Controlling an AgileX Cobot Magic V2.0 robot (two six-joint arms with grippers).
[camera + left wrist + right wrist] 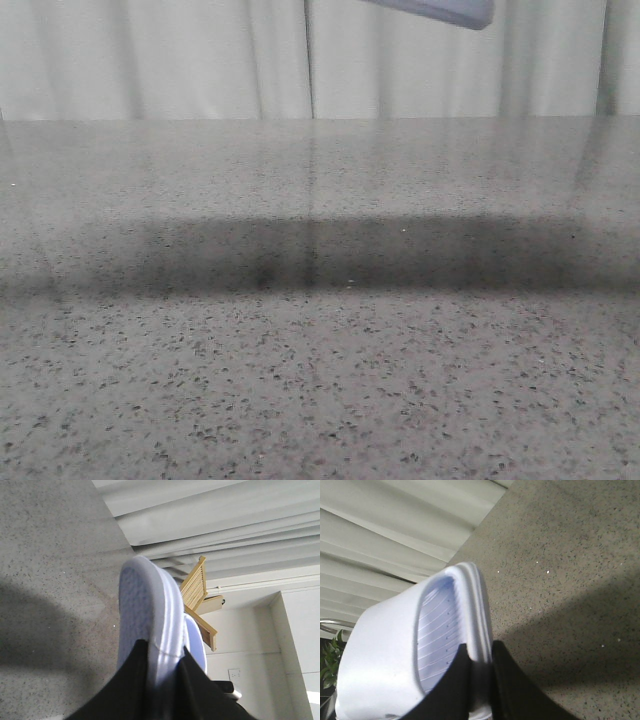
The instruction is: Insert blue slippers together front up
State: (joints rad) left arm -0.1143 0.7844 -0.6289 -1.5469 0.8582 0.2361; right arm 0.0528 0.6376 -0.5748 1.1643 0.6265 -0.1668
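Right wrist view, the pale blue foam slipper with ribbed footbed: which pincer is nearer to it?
Right. The right pincer grips this pale blue foam slipper by its edge. The left pincer grips the other pale blue slipper instead.

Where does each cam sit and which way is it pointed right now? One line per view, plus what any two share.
Front view: looks forward over the speckled table toward the curtain; only a slipper edge shows at the top, no arm.
Left wrist view: on the left arm, looking along the left gripper shut on a slipper's sole, a wooden chair beyond.
Right wrist view: on the right arm, the right gripper shut on the other slipper.
Shared: table and curtain in all views.
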